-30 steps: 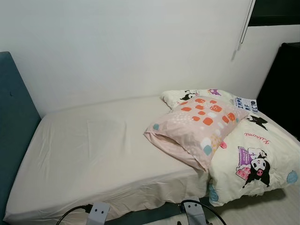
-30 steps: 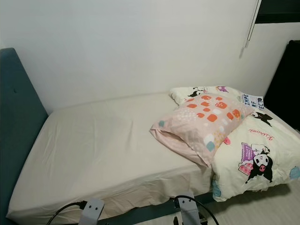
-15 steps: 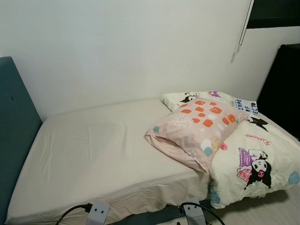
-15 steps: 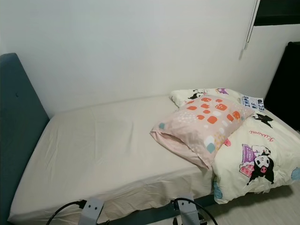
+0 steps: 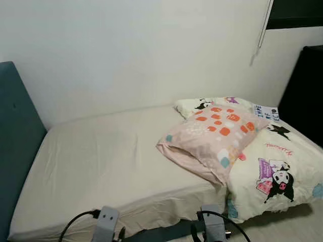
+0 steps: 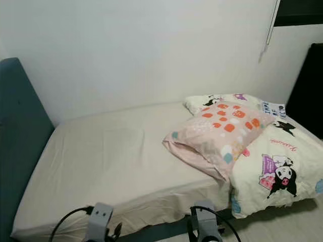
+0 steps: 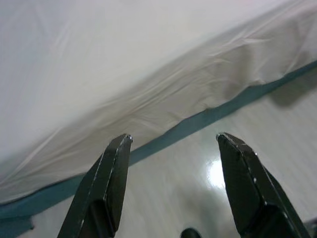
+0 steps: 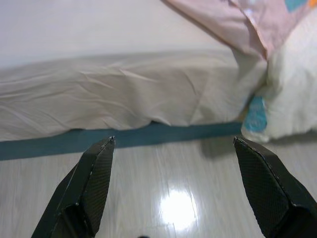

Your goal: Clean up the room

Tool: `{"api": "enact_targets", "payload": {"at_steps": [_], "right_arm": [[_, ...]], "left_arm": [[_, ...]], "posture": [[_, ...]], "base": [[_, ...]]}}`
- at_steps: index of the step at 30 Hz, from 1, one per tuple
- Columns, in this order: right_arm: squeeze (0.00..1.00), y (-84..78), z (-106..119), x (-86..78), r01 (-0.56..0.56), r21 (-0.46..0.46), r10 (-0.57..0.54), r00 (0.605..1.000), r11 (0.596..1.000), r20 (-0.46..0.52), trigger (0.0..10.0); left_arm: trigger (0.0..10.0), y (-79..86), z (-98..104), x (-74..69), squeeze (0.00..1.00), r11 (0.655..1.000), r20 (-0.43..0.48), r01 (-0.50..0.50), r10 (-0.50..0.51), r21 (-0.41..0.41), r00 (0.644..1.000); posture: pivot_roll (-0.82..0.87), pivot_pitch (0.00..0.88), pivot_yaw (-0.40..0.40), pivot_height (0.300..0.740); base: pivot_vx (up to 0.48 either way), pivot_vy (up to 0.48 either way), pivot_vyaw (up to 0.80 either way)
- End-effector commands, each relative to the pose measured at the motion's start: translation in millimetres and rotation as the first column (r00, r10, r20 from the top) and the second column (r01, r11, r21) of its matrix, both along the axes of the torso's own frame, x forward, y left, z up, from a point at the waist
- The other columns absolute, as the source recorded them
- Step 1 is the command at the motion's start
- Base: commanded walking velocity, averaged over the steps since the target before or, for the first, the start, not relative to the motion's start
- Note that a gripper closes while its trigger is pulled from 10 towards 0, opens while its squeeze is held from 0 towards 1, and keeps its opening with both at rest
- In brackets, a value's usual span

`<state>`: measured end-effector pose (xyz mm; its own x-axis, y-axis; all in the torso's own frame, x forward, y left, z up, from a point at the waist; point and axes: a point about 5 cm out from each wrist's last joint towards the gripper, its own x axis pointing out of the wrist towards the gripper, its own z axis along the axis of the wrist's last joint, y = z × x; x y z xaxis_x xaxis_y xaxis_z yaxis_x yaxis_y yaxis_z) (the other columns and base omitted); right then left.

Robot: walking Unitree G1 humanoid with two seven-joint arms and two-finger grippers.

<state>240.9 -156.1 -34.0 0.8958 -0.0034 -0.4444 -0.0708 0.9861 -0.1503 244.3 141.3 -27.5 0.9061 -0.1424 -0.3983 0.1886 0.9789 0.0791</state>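
**A:** Pillow [image 5: 214, 135] first: where does it sit in the left eye view?

**B:** On the bed [image 5: 101, 166], toward the robot's right, tilted and leaning on the cartoon-print duvet [image 5: 275, 161] heaped at that end. It lies crooked, well apart from the teal headboard [image 5: 15, 146] on the robot's left. The cream sheet between them is bare and a little wrinkled.

**A:** So which step is in hand?

**B:** I'd judge it is the approach. Both arms are low at the bed's near edge and nothing is held. Next, one arm must rise and reach over the mattress to the pillow, probably by its near corner, then carry it toward the headboard.

**A:** Does the right eye view add anything?

**B:** Same scene, slightly offset. The silver wrists and their cables sit at the bottom edge, but the fingers can't be read from here.

**A:** And the left wrist view?

**B:** It settles that. The left gripper [image 7: 173, 144] is spread wide and empty, over glossy floor [image 7: 198, 178], aimed at the draped sheet edge and the teal bed base [image 7: 198, 124].

**A:** Right wrist view?

**B:** The right gripper [image 8: 173, 144] is likewise agape, grasping nothing. Beyond it are the pillow's pink edge and the duvet's hanging corner, close to the floor, which the head views also show.
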Motion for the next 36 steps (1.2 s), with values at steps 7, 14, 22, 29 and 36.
{"api": "enact_targets", "payload": {"at_steps": [7, 14, 22, 29, 36], "right_arm": [[0.00, 1.1, 3, -0.9, -0.008, -0.002, 0.008, 1.000, 1.000, 0.030, 10.0], [0.00, -1.8, 8, -0.9, 0.000, 0.016, -0.001, 0.998, 1.000, 0.064, 10.0], [0.00, -2.5, 13, 4.0, -0.007, 0.021, 0.005, 0.996, 1.000, 0.085, 10.0], [0.00, -1.0, 16, 7.4, -0.010, 0.034, 0.007, 0.996, 0.999, 0.092, 10.0], [0.00, 0.2, 19, 8.5, -0.011, 0.032, 0.007, 0.994, 0.999, 0.105, 10.0]], "left_arm": [[10.0, -18.1, 10, 17.0, 0.00, 0.999, 0.020, 0.041, -0.040, -0.004, 0.999], [10.0, -11.6, 14, 18.5, 0.00, 1.000, 0.045, 0.024, -0.024, -0.015, 0.999], [10.0, 2.2, 19, 22.3, 0.00, 0.998, 0.082, -0.065, 0.064, 0.011, 0.995], [10.0, 17.3, 19, 17.3, 0.00, 0.986, 0.103, -0.164, 0.163, 0.004, 0.981], [10.0, 19.8, 24, 16.4, 0.00, 0.986, 0.140, -0.167, 0.163, 0.017, 0.977]], "posture": [[-0.04, 0.088, 0.019, 0.740], [-0.04, 0.094, 0.009, 0.740], [-0.04, 0.097, -0.003, 0.740], [-0.04, 0.107, -0.012, 0.740], [-0.04, 0.123, -0.005, 0.740]], "base": [[0.000, 0.000, 0.00], [0.000, 0.000, 0.00], [0.000, 0.000, 0.00], [0.000, 0.000, 0.00], [0.000, 0.000, 0.00]]}}
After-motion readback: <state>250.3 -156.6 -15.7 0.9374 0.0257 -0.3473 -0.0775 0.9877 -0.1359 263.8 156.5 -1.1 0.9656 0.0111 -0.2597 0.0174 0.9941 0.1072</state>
